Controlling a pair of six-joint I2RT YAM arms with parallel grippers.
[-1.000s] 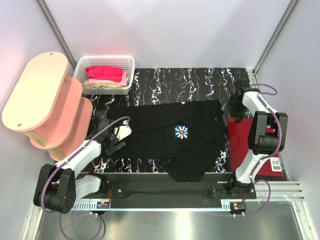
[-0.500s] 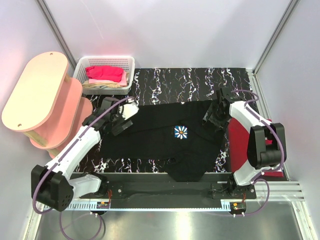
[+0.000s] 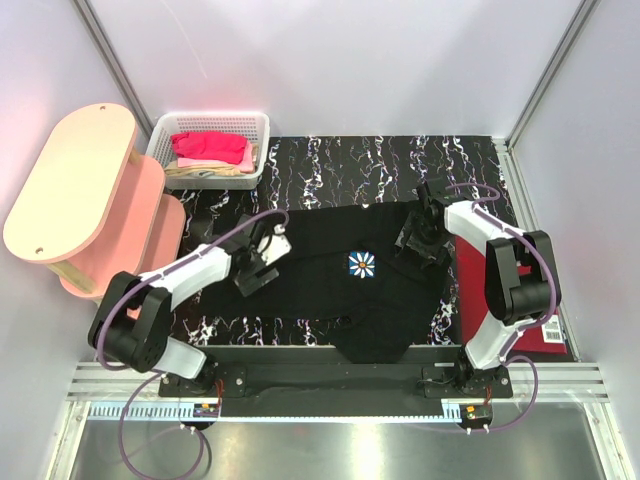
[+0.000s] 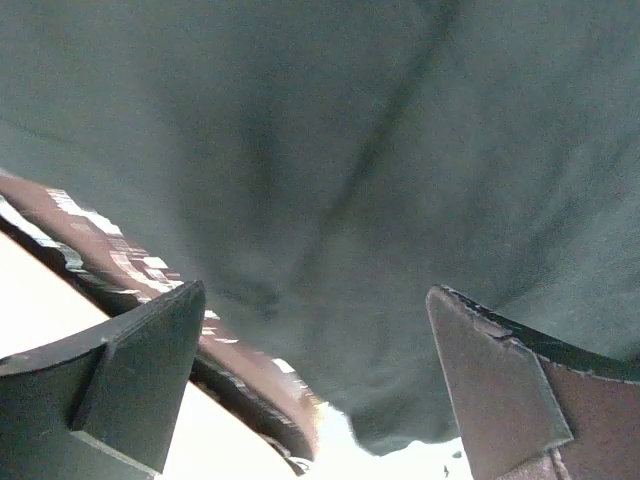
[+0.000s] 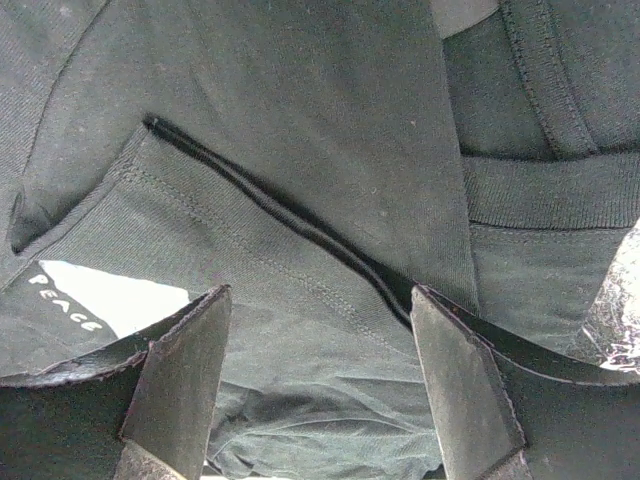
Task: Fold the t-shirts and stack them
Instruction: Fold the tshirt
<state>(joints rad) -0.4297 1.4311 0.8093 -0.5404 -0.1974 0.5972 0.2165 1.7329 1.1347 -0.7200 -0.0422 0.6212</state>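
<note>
Marbled black tabletop (image 3: pixel 330 165) is carrying the black t-shirt (image 3: pixel 320 290), which is lying spread out at its middle. I am watching the left gripper (image 3: pixel 262 262) hanging over the shirt's left edge, jaws standing wide, gripping nothing. Meanwhile the right gripper (image 3: pixel 416 242) is hovering over its far right corner, jaws likewise wide.

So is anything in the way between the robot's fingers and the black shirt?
No, nothing visible. The left fingers and right fingers are open right over the black shirt, its cloth just beyond them.
</note>
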